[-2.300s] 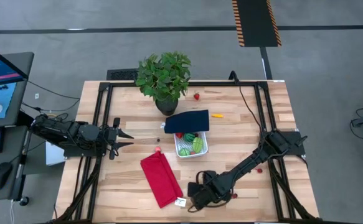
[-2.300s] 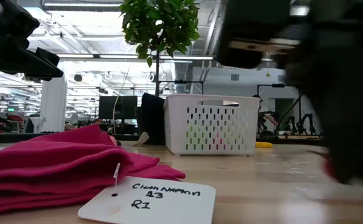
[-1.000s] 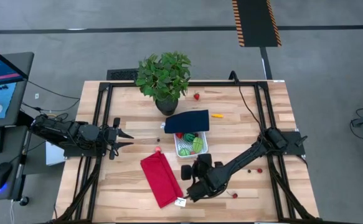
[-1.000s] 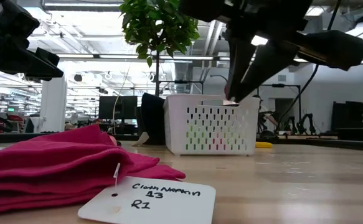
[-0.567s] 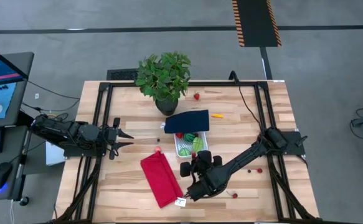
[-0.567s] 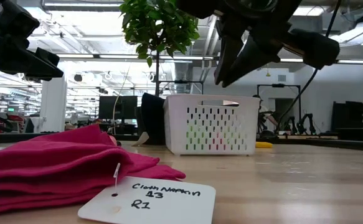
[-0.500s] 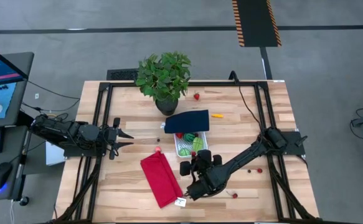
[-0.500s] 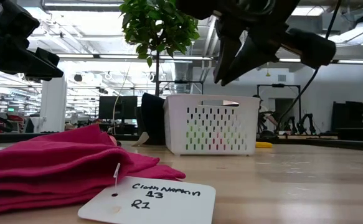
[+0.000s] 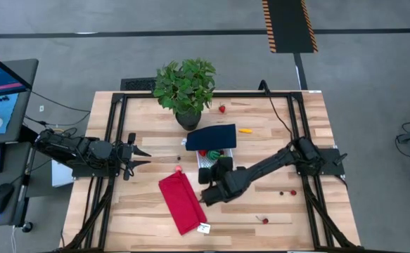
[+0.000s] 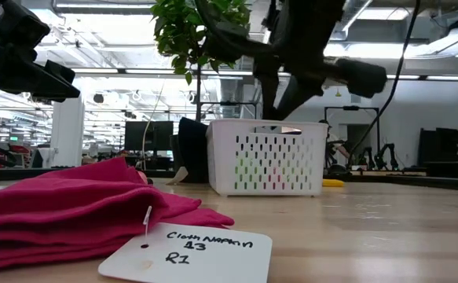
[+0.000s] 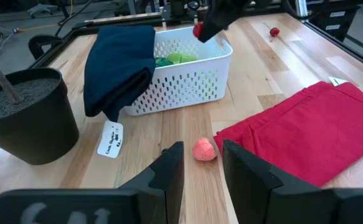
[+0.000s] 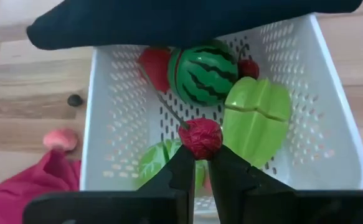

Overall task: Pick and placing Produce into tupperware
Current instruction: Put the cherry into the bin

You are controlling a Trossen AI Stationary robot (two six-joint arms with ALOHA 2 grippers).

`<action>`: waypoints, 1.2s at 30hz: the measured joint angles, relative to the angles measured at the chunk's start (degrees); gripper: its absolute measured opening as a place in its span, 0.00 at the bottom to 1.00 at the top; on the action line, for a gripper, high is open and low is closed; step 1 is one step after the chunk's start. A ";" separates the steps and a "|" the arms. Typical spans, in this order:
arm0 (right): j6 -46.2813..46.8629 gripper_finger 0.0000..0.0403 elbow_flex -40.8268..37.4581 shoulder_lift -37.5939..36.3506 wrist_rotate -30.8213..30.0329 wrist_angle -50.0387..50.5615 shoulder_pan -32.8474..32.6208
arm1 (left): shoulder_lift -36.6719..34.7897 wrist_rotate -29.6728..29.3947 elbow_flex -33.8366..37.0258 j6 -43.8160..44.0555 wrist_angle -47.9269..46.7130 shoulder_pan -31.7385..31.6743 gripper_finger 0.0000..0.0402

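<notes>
The white perforated container [image 12: 330, 124] holds a striped watermelon [image 12: 203, 71], green pieces [image 12: 256, 115] and a red strawberry [image 12: 155, 62]; a navy cover [image 12: 193, 18] lies over its far rim. My right gripper [image 12: 197, 154] hovers above the container [image 9: 203, 166], shut on a small red berry [image 12: 200, 137]. My left gripper [image 11: 201, 163] waits open at the table's left, level, with a pink fruit [image 11: 204, 150] on the table in front of it. A strawberry [image 9: 222, 109], an orange piece [image 9: 245, 130] and berries [image 9: 265, 221] lie on the table. My right gripper pinches the red berry [image 12: 200, 137] between its two fingertips, coming from above and pointing down. The berry is lifted clear, over the middle of the open container, and its thin stem [image 12: 169, 109] sticks out to the side.
A potted plant [image 9: 185, 88] stands at the far edge behind the container. A red folded cloth [image 9: 181, 202] with a white tag [image 10: 189, 251] lies near the table's near edge, left of my right arm. Another berry [image 9: 283, 192] lies toward the right.
My right gripper, shut on the red berry, has moved from beside the container's near side toward the far edge and now hangs over the container's inside. The left arm has kept still.
</notes>
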State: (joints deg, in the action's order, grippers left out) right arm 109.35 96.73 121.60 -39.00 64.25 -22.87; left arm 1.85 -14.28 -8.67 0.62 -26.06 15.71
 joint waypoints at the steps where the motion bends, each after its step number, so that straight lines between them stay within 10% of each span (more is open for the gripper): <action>1: -0.38 0.17 0.53 -0.04 0.58 0.42 0.18 | 0.00 0.00 0.00 0.00 0.01 -0.01 0.25; 19: 1.79 0.56 2.25 -0.09 3.19 8.34 -1.12 | 0.00 0.00 0.00 0.00 0.01 0.00 0.25; 36: 24.47 0.43 2.99 0.00 8.02 17.31 -11.94 | 0.00 0.00 0.00 0.00 0.01 0.01 0.25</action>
State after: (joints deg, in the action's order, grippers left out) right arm 133.82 99.73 121.60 -30.97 81.55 -34.81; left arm 1.85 -14.28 -8.67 0.62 -26.05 15.72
